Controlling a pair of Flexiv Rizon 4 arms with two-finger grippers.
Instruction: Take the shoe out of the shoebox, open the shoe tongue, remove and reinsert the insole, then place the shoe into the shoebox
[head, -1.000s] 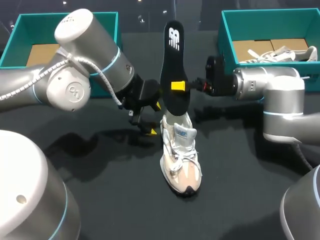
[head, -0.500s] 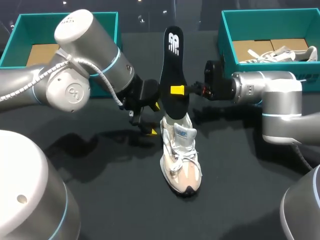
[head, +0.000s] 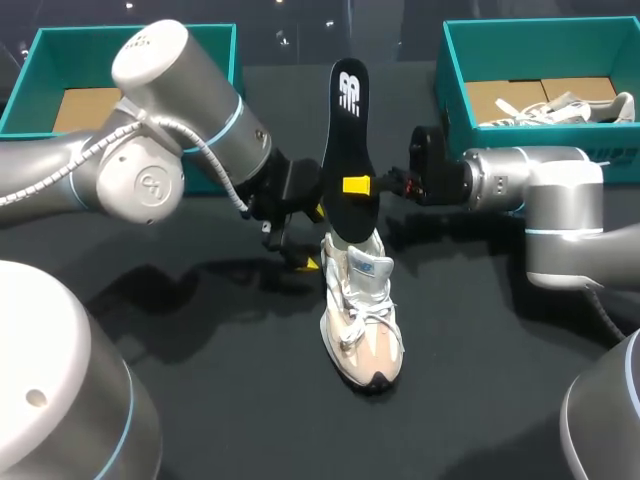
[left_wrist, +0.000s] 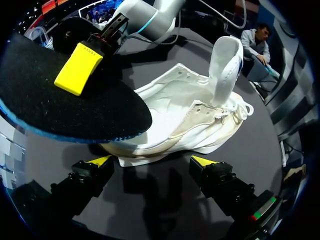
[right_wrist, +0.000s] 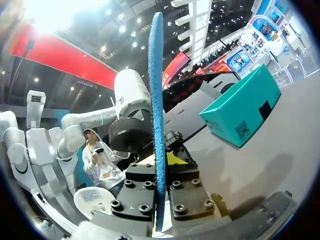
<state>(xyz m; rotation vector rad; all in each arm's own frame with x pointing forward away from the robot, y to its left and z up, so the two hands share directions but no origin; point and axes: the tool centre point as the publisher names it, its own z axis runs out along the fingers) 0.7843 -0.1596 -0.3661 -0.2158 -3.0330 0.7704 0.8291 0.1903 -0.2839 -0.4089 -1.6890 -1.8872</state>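
A white and pink shoe (head: 362, 315) stands on the dark table, its tongue (left_wrist: 225, 65) pulled upright. My right gripper (head: 357, 184) is shut on a black insole (head: 345, 140) with a blue edge and holds it nearly upright, its lower end at the shoe's opening. In the right wrist view the insole (right_wrist: 156, 90) runs edge-on between the right gripper's (right_wrist: 160, 170) fingers. My left gripper (head: 300, 240) is open just left of the shoe's heel. In the left wrist view the left gripper (left_wrist: 155, 162) faces the shoe's side (left_wrist: 200, 120), with the insole (left_wrist: 65, 105) overhead.
A teal shoebox (head: 40, 55) stands open at the back left, holding only a cardboard liner. A second teal shoebox (head: 452, 70) at the back right holds another pale shoe (head: 560, 108). Both arms crowd the table's middle above the shoe.
The right gripper has lowered the insole a little toward the shoe. The left gripper has edged slightly closer to the shoe's heel.
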